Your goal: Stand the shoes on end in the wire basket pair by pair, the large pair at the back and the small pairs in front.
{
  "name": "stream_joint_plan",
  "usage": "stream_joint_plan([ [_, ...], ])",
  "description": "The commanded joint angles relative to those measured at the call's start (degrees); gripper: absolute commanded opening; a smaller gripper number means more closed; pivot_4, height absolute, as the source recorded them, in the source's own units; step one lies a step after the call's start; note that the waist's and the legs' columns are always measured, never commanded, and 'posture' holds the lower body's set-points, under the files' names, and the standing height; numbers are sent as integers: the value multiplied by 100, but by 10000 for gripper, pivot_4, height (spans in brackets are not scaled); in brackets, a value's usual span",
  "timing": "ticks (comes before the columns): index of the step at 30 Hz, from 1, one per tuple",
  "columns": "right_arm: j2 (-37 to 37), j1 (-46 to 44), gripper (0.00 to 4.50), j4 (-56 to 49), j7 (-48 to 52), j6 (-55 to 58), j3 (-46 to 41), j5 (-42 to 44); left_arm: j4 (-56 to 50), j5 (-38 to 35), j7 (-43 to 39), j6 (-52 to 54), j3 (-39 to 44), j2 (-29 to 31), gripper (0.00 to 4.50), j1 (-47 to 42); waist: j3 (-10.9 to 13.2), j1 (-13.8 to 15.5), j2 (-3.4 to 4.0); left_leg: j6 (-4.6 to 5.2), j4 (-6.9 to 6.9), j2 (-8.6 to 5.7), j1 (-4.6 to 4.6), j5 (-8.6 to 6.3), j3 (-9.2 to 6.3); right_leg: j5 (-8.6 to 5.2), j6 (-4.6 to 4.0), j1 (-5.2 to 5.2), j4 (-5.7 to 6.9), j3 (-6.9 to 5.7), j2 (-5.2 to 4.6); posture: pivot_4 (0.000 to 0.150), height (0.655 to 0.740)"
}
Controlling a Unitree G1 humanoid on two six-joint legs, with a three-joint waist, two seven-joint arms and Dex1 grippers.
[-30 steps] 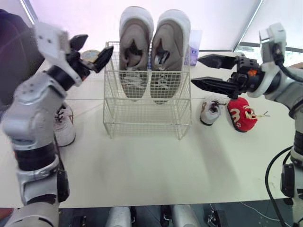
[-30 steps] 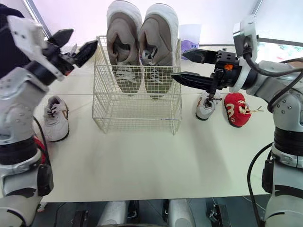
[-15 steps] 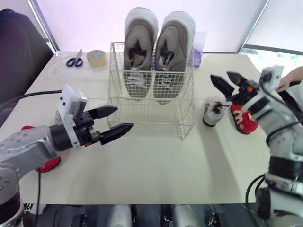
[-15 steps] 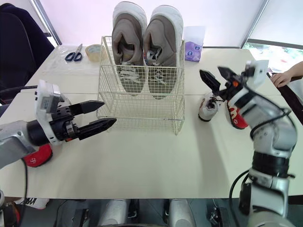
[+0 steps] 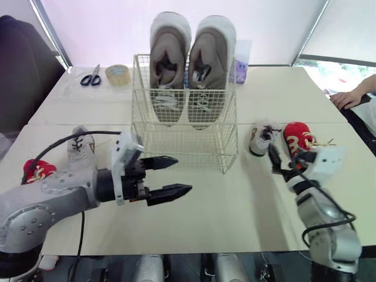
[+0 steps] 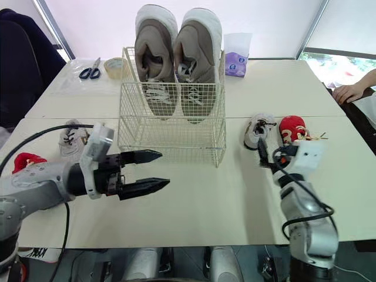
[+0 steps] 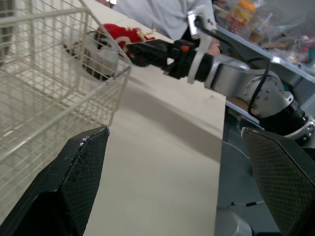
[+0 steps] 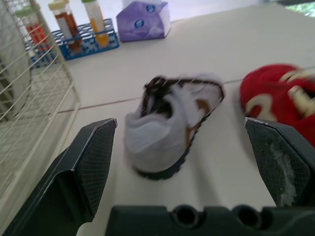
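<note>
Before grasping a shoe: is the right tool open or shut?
Open: the right tool has its fingers wide apart in its wrist view.

Daylight is coming in through a window [image 6: 338,67] at the right rear and spreading over a cream table [image 5: 235,217] that is taking up the foreground. A faint seam [image 5: 53,124] is running across the tabletop. A pale, glowing wall or blind [image 5: 106,29] is closing off the back, with a dark frame bar [image 5: 50,35] slanting up it. A dark chair [image 5: 20,76] is standing at the table's left rear corner. A shelf [image 7: 256,46] crowded with jars is standing beyond the table's edge.
</note>
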Motion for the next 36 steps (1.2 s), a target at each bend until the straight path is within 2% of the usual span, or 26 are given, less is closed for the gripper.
stream_joint_plan([
  [1,274,-135,45000,261,-129,-346,277,-279,-174,125,-96,-151,-60,173,44546,-6,-1,-16,-1,0,0,0,1,0,-1,-1,-1,0,0,0,1,1500,7357],
  [5,483,-395,45000,1111,-226,-802,496,-665,-263,438,-31,-239,-163,263,44546,213,-3,-24,6,1,-2,1,0,-1,-1,-2,-2,0,-3,0,4,1500,7357],
  [10,557,-972,45000,2221,-547,-1344,421,-1062,-435,336,241,-346,-181,161,44546,340,-2,-14,6,1,-2,1,-2,-1,-1,-1,-3,1,-9,0,2,1500,7357],
  [15,591,-1880,45000,3828,-785,-2041,186,-1162,-497,315,368,-401,-181,182,44546,415,-2,-48,6,1,-3,2,0,0,-2,-1,-3,2,-8,0,6,1500,7357],
  [18,580,-2208,45000,4446,-944,-2291,91,-1228,-526,340,388,-446,-162,237,44546,485,-3,-49,7,-3,-3,4,4,2,-1,0,-3,5,-9,1,9,1500,7357],
  [21,573,-2236,36128,4613,-937,-2439,141,-1315,-540,360,402,-484,-142,281,45000,534,-5,-34,4,-7,-3,4,5,5,-1,0,-3,9,-9,1,8,1500,7357],
  [24,596,-2136,22358,4528,-883,-2412,205,-1333,-518,390,383,-521,-118,319,45000,558,-5,-39,4,-5,-2,3,18,2,0,0,-2,22,-12,1,4,1500,7357],
  [26,550,-2054,16469,4388,-848,-2356,217,-1349,-471,336,400,-569,-94,307,45000,521,-6,-37,5,0,-6,4,32,-1,-1,-1,-2,35,-16,1,5,1500,7357],
  [28,419,-2023,16469,4168,-793,-2362,146,-1334,-379,130,463,-615,15,287,45000,436,-6,-28,6,1,-11,4,38,-2,-1,-1,-3,40,-19,0,4,1500,7357],
  [31,-366,-2321,16469,3639,-315,-2577,-254,-1117,2,-581,612,-698,438,359,45000,119,7,10,24,1,-12,3,36,-2,-1,-1,-3,39,-20,-1,-11,1500,7357],
  [33,-1032,-2844,16469,3581,129,-2514,-642,-659,345,-834,613,-715,669,477,45000,-159,28,12,62,8,-10,-17,28,-4,-1,-2,-2,34,-19,-3,-20,1500,7357],
  [36,-2026,-3747,16469,4087,730,-2427,-1256,-9,847,-760,886,-786,758,514,45000,-643,47,-24,95,28,-11,-42,28,-9,7,-4,5,30,-20,4,-34,1500,7357],
])
